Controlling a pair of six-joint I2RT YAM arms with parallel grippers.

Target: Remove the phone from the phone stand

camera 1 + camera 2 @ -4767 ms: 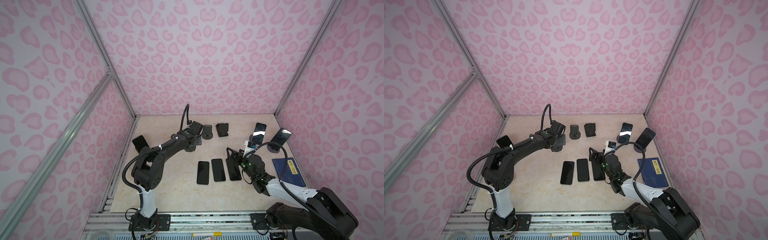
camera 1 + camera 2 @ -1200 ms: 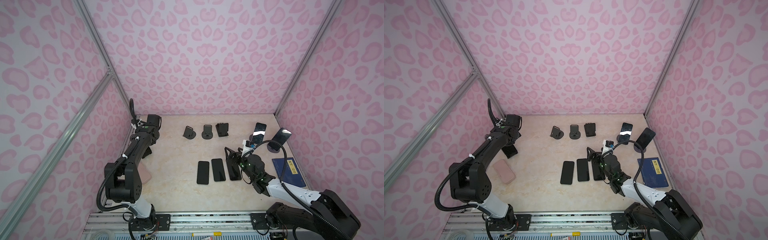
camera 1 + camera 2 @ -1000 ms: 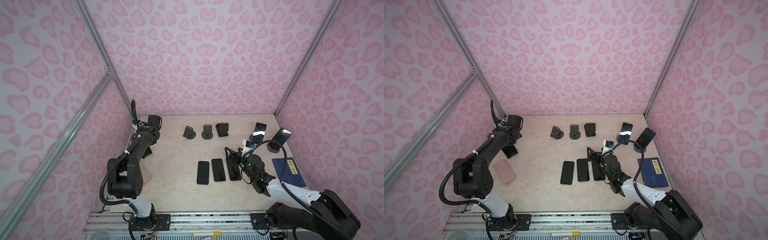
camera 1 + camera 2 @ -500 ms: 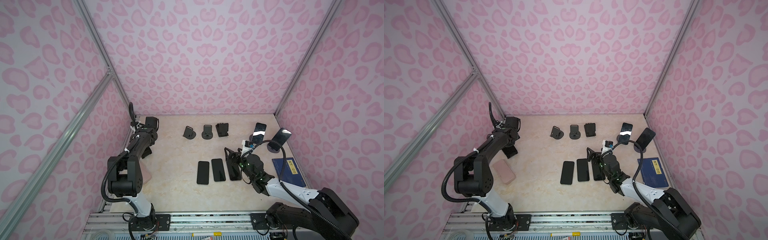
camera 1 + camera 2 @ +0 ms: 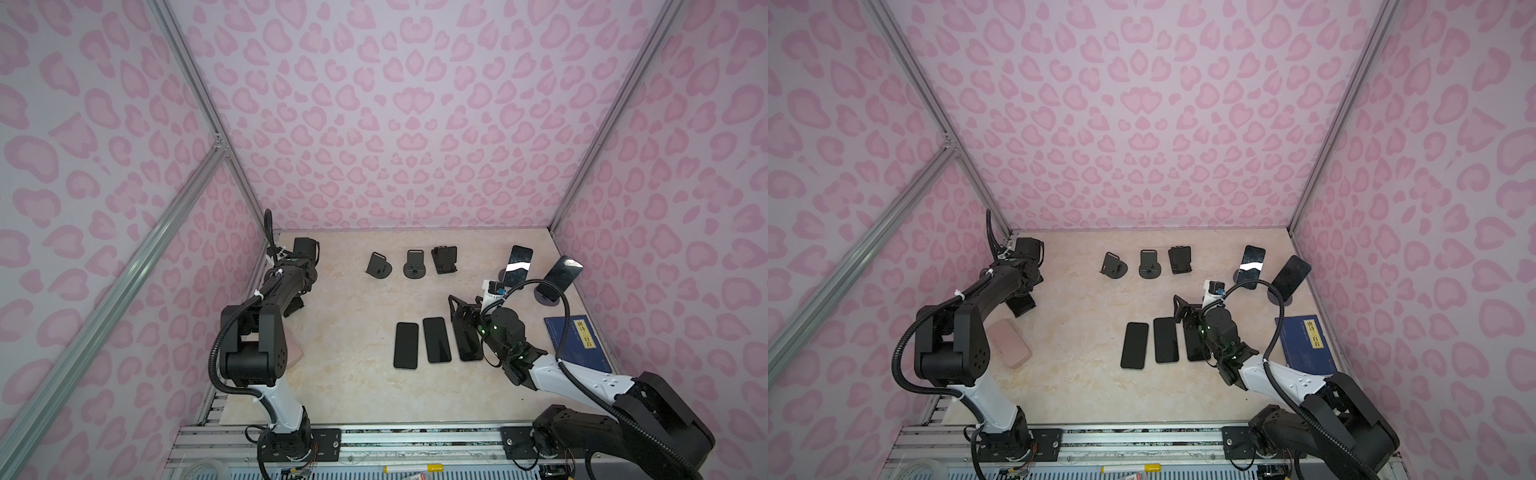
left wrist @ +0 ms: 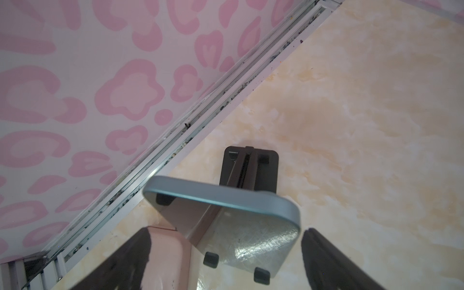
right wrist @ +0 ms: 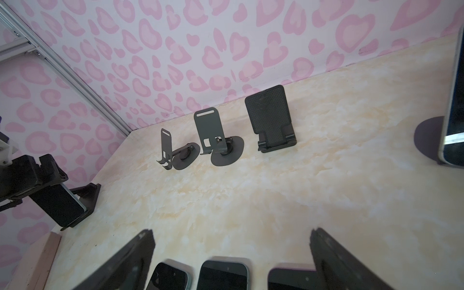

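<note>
A grey-edged phone [image 6: 226, 213] with a glossy dark screen leans on a black phone stand [image 6: 248, 168] by the left wall. My left gripper [image 6: 226, 253] is open and straddles the phone's upper end, one finger [image 6: 130, 261] on each side; I cannot tell whether they touch it. In both top views my left arm covers most of this stand [image 5: 296, 306] [image 5: 1021, 305]. The right wrist view shows the same phone [image 7: 60, 206] under the left gripper. My right gripper [image 7: 231, 256] [image 5: 461, 309] is open, well above the table near the back ends of three phones lying flat.
Three empty stands [image 5: 378, 264] [image 5: 414, 264] [image 5: 444, 259] stand at the back. Two more phones on stands [image 5: 517, 264] [image 5: 561, 272] are at the back right. Three flat phones [image 5: 436, 340], a blue book [image 5: 577, 343] and a pink box [image 5: 1011, 343] lie on the table.
My left arm has swung from the middle stands to the left wall and settled over the phone there. The right arm has not moved.
</note>
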